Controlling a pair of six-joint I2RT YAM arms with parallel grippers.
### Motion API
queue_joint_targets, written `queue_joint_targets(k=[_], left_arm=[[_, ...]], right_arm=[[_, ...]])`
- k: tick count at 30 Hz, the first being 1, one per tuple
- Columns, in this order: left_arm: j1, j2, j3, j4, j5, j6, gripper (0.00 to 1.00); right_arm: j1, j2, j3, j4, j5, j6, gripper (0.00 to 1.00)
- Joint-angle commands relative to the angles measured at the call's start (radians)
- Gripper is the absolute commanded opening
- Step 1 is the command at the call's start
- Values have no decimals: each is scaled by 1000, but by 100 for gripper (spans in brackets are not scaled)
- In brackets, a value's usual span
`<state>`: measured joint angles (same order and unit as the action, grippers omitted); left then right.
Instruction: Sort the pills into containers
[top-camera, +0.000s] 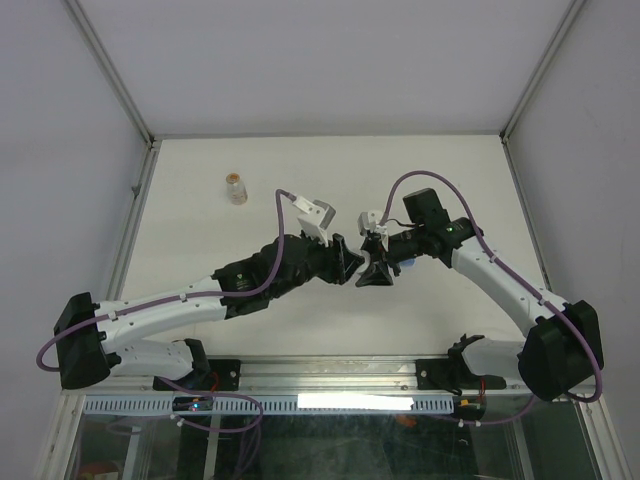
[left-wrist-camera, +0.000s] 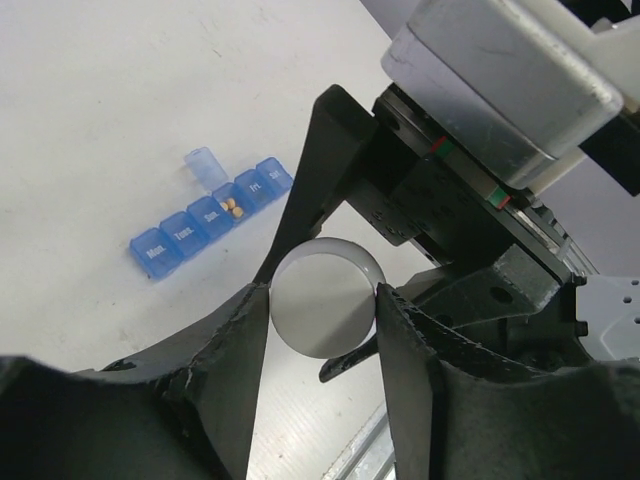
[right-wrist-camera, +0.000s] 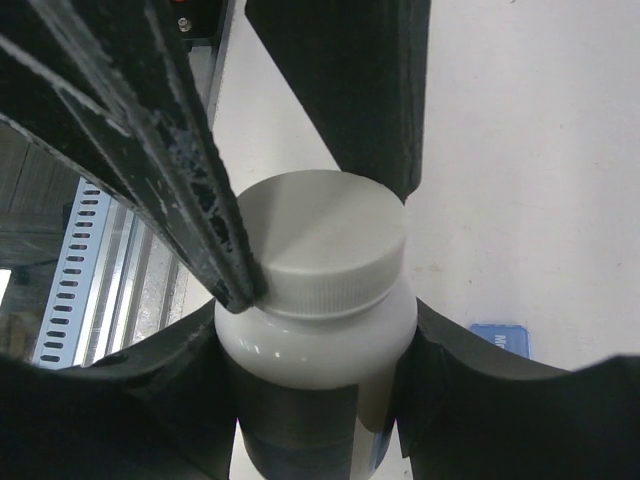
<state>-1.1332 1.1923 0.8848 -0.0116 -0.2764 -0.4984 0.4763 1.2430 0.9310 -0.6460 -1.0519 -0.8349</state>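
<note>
Pill-organiser strip lies flat on the desk, right of centre and just beside the right arm, which hides most of it from above. One compartment stands open with its lid flipped up and a few tan pills inside, and the other lids are down. All the action is above it: the right fingers are clamped on the body of a white bottle, and the left fingers are pressed in on either side of its white cap, one touching each edge. This looks like the uncapping step, with both arms nose to nose at mid-desk. Here is the danger: the left fingers meet that ribbed cap only at its rim, so a twist could skid off rather than turn it. If the right grip is loose, the whole bottle may spin with the cap instead. Should the cap let go suddenly while the bottle is tipped, pills could scatter across the desk rather than reach the open compartment. A jolt downward could also knock the strip and shake out what it holds. Far left, a small clear bottle stands well apart from all this.
</note>
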Motion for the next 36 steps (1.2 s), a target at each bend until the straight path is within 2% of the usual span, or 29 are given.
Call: queue_joint_targets(k=[1,5,8,10,12,14,17,20,23,24,25,28,33,36], left_arm=[[-10,6,45,18,49,38,43],[-8,15,32,35,124,101,33],[4,14,-22,116,260,261,25],[29,9,-75,186,428,416,18],[72,7,-131,263,623,578,17],[121,12,-167,290,855,807,22],[197,34,-169,325,979,939,28],[269,77,-117,345,1020,895,45],[278,69,-136,460,928,804,79],[278,57,-162,512,902,773,95],[279,41,-187,563,878,745,99],[281,-19,-268,661,764,647,99],[282,-143,-384,692,641,436,99],[283,-214,-519,859,616,268,99]], right_arm=[[-3,-5,44,42,-22,6,0],[-3,-6,43,42,-23,6,0],[-3,-8,43,42,-25,6,0],[-3,-8,44,42,-25,6,0],[-2,-7,43,42,-27,6,0],[-1,-9,43,42,-26,7,0],[-2,-12,44,42,-26,6,0],[-1,-11,44,41,-26,6,0],[-2,-13,44,41,-26,6,0],[-2,-12,45,40,-26,6,0],[-1,-12,45,39,-26,6,0],[-3,-11,45,39,-26,4,0],[-2,-7,46,37,-26,2,0],[-3,-9,45,37,-26,0,0]])
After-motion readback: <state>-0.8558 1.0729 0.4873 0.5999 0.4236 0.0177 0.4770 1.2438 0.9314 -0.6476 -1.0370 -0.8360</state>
